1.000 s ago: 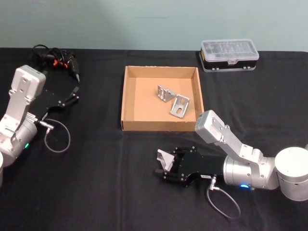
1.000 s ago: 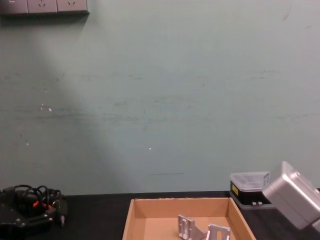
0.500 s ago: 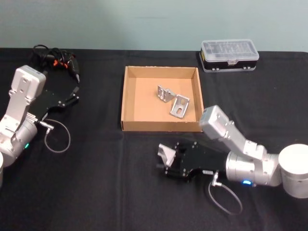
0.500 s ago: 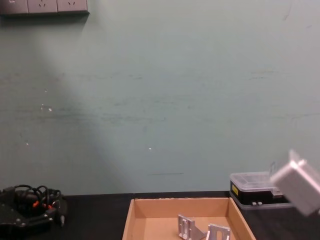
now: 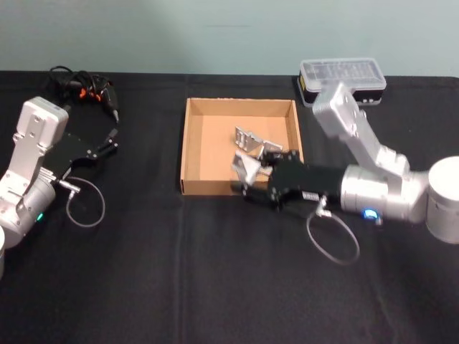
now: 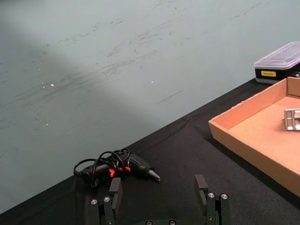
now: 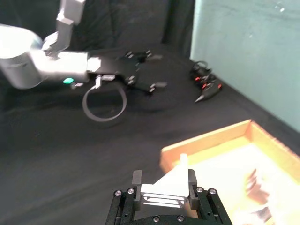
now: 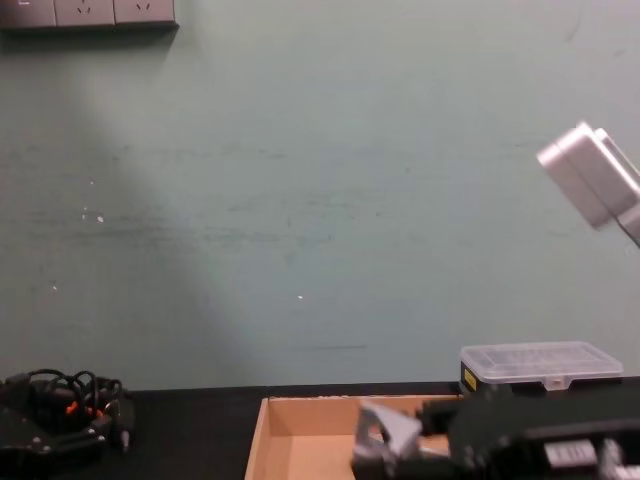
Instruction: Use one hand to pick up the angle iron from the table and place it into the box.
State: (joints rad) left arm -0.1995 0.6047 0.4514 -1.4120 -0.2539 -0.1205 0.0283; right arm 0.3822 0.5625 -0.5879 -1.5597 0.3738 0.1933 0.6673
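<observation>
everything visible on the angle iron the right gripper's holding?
The angle iron is a light silver metal bracket with a triangular side face. It is clamped between the fingers of the right gripper, clear of the table, over the near wall of the cardboard box. Two similar brackets already lie inside.
</observation>
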